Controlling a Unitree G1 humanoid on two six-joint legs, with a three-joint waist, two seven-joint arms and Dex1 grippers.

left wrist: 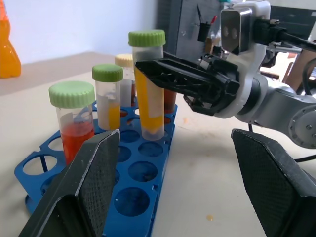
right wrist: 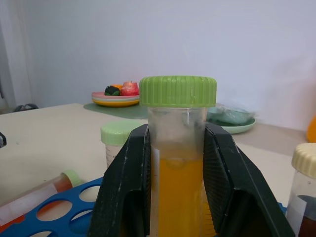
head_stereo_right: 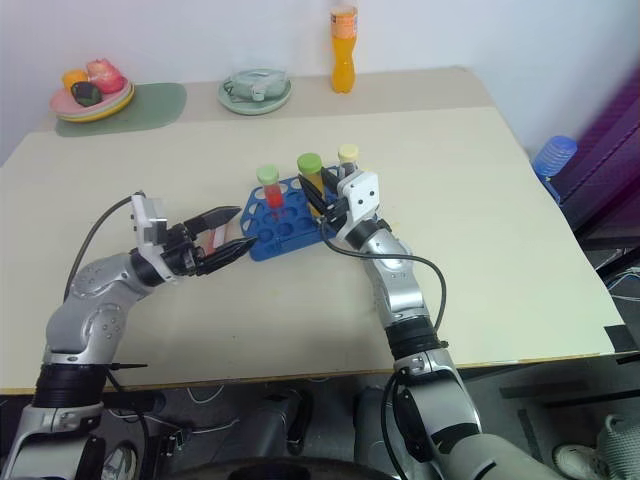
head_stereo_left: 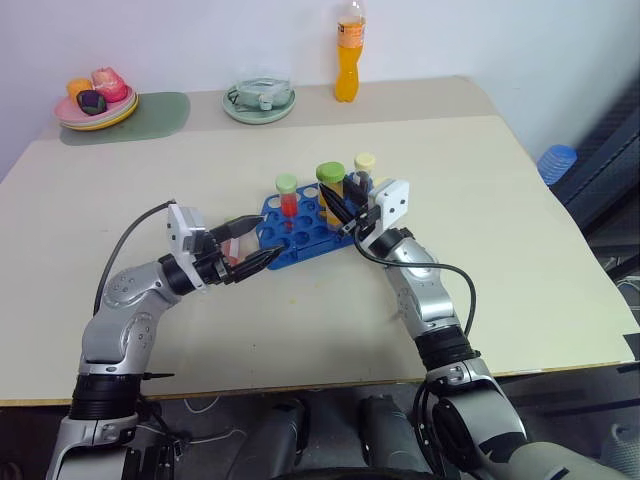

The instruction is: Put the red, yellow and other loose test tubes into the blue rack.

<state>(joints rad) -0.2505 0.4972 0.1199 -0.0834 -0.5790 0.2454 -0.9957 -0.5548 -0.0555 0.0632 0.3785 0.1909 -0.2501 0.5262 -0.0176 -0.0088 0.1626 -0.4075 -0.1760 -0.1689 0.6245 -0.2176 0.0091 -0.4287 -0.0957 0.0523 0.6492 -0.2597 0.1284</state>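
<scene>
On the beige table, our right gripper clamps the yellow tube over the blue rack — next we lower it straight; left gripper waits open.

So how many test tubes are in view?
6. Four stand in the rack: a red tube, a yellow tube and two cream-capped tubes. The right gripper holds a fifth tube. A sixth tube lies on the table by the left gripper. More may be hidden.

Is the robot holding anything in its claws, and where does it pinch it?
The right claw pinches the yellow test tube just below its green cap. The left claw is open, holding nothing.
</scene>
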